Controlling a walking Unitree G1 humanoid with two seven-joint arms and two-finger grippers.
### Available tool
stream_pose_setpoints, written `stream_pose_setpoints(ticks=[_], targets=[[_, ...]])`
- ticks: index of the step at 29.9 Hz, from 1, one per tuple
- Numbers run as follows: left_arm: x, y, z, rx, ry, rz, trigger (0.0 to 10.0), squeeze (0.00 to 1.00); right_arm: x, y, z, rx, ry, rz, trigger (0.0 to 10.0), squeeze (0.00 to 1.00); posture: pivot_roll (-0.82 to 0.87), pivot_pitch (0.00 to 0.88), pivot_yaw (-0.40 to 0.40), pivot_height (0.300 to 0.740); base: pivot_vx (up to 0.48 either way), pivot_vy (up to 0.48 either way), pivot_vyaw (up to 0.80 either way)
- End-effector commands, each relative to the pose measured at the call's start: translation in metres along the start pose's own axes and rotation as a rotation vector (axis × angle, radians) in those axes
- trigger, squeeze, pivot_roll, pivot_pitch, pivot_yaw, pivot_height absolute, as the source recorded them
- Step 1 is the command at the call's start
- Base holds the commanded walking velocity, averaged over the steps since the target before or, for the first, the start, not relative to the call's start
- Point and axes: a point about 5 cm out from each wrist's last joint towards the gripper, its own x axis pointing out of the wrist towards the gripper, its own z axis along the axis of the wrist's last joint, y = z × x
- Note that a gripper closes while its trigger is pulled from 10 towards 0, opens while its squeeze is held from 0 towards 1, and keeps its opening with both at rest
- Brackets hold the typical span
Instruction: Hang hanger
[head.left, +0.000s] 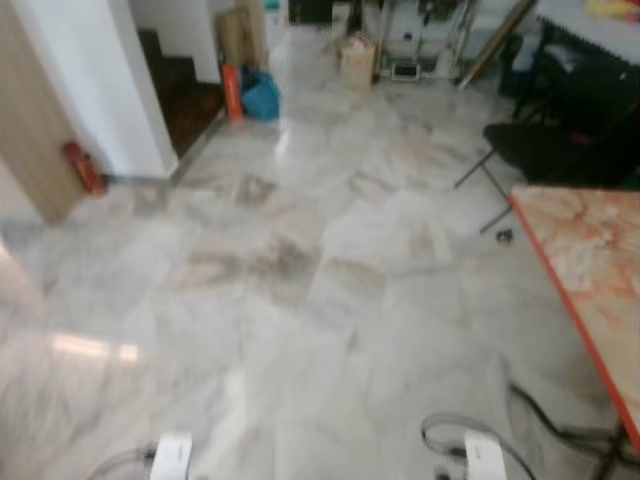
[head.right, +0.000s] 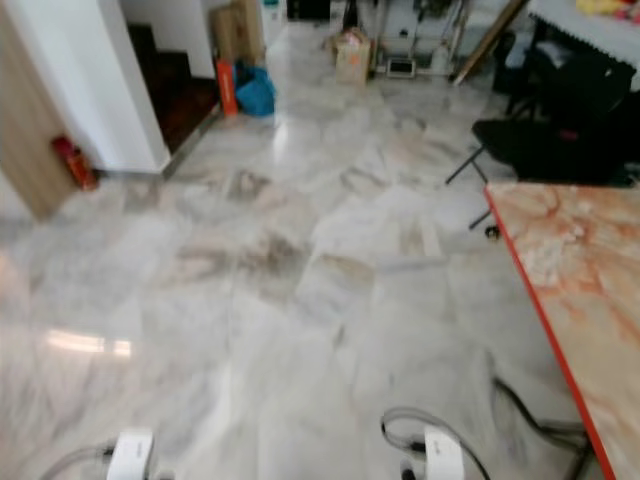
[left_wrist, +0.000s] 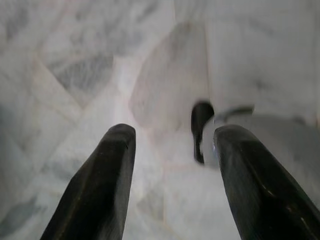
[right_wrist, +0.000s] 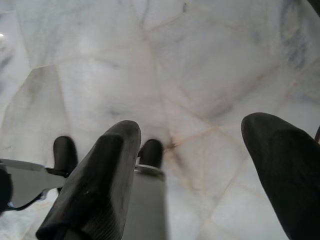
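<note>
We were walking over the marble floor (head.left: 300, 300), no hanger seen; left gripper (left_wrist: 170, 190) and right gripper (right_wrist: 200, 175) released, empty. Next: find the hanger.

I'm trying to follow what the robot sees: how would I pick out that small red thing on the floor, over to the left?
Start at the white wall on the robot's left, where the marble floor meets it. Beside the wall's base stands a wooden panel, and the red fire extinguisher leans against its foot. It is the only slim red cylinder there; the other bright things, an orange object and a blue bag, sit farther back by the dark stairs.
</note>
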Motion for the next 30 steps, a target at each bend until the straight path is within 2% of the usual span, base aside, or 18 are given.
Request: stream_pose_setpoints(ticks=[1,30], targets=[[0.0066,-0.0164,0.0374,0.229,-0.019,-0.172,10.0,0.0,-0.0043,0.0093,-0.017,0.327,-0.02,0.054,10.0,0.0,-0.09,0.073,0.062,0.74,-0.281,0.0,0.0],[0.0066,-0.0171,0.0375,0.229,-0.02,-0.175,10.0,0.0,-0.0044,0.0105,-0.0173,0.329,-0.021,0.057,10.0,0.0,-0.1,0.081,0.063,0.74,-0.279,0.0,0.0]])
